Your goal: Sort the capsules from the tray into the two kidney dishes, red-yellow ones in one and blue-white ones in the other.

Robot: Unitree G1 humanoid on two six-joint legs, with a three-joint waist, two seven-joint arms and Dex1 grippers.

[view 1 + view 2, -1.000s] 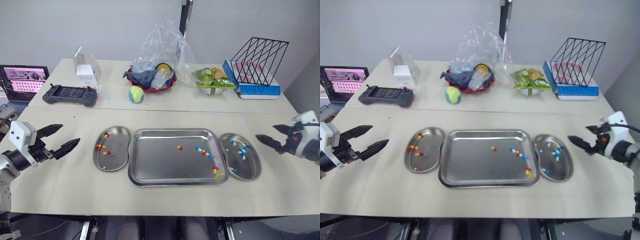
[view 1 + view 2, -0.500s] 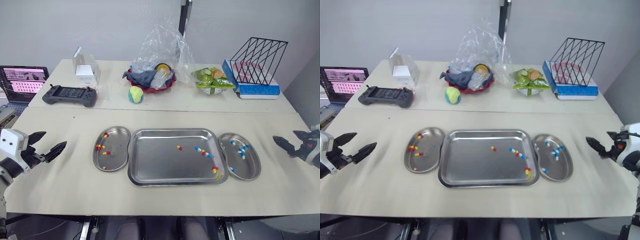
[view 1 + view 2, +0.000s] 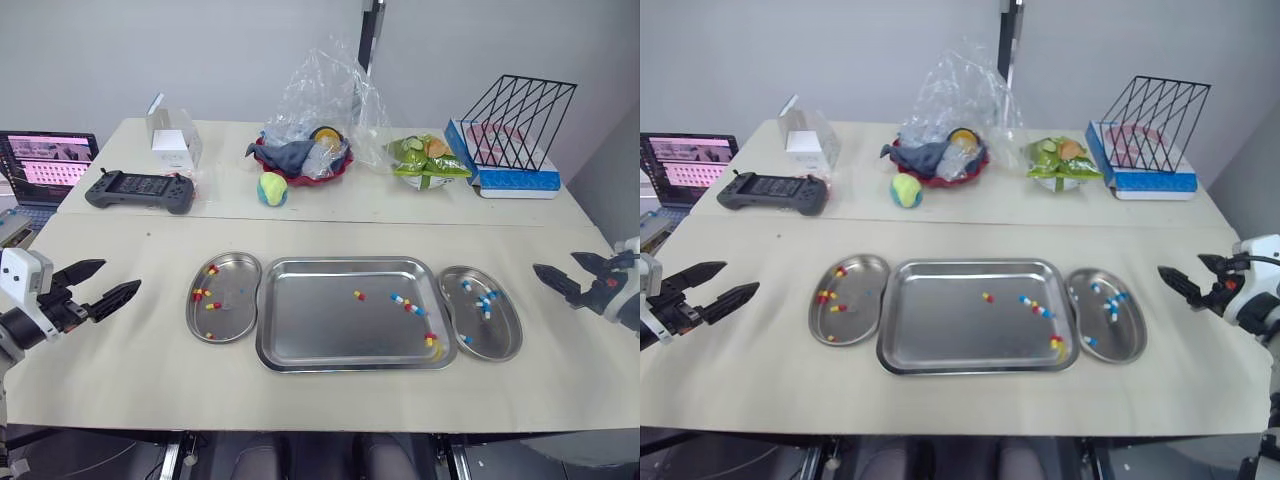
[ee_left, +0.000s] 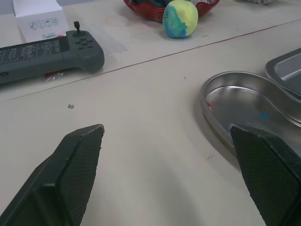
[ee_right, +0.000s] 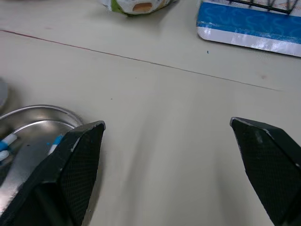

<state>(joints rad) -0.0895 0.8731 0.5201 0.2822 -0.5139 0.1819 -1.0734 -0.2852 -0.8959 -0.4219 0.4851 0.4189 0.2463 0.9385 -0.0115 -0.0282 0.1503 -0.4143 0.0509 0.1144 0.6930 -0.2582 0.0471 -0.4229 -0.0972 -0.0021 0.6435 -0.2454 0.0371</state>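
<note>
Capsules (image 3: pixel 359 295), roughly six, lie in the rectangular steel tray (image 3: pixel 310 325), mostly toward its 3 to 5 o'clock side: about four are red-yellow and two blue-white. At the tray's 9 o'clock, the left steel kidney dish (image 3: pixel 232 320) holds about five red-yellow capsules. At 3 o'clock, the right steel kidney dish (image 3: pixel 497 336) holds about five blue-white ones. Over the beige table (image 3: pixel 150 370), the left gripper (image 3: pixel 116 277) at 9 o'clock and the right gripper (image 3: pixel 556 263) at 3 o'clock both hover empty, fingers spread apart.
</note>
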